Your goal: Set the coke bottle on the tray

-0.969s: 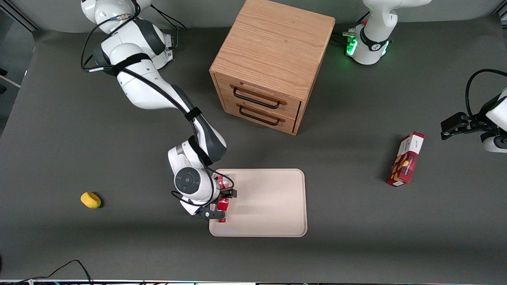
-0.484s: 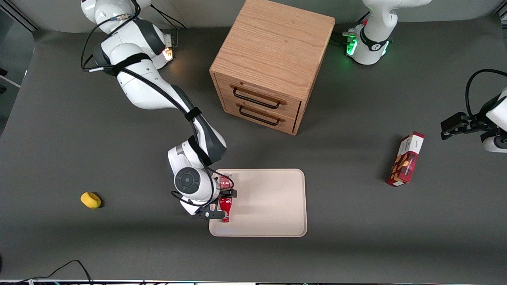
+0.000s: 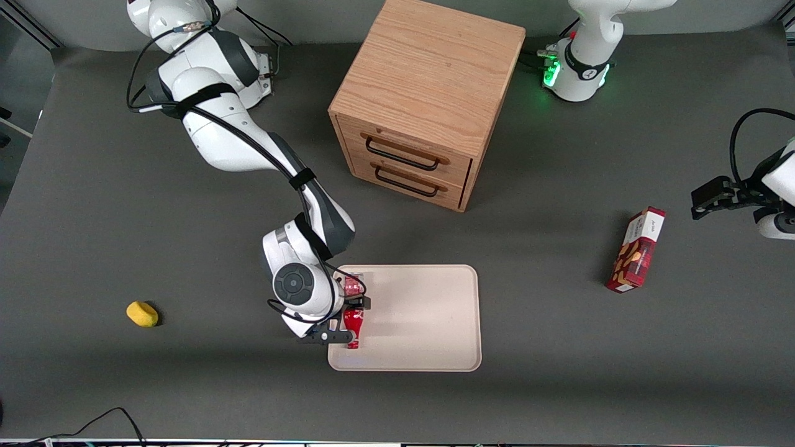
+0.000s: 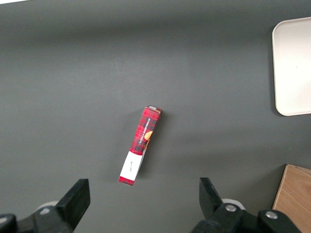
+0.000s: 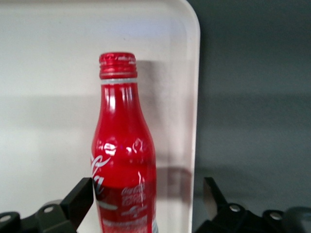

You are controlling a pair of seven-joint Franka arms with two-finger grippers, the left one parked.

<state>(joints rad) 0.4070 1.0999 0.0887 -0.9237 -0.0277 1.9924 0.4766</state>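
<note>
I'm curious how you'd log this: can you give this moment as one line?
stage: placing | coke bottle: lying on tray, near its working-arm edge | end effector: open, straddling the bottle | not yet withdrawn

The working arm [image 3: 230, 136] is glossy white with dark grey joints, black straps and a looping black cable; above its black claw [image 3: 348, 320] sits a round grey cap [image 3: 292, 284].

The coke bottle [image 3: 351, 323] is lying on the tray [image 3: 422, 323], near the rim at the working arm's end, with the gripper [image 3: 349, 320] set about it, fingers spread clear. The tray is placed nearer the front camera than the drawer cabinet [image 3: 422, 105].
</note>
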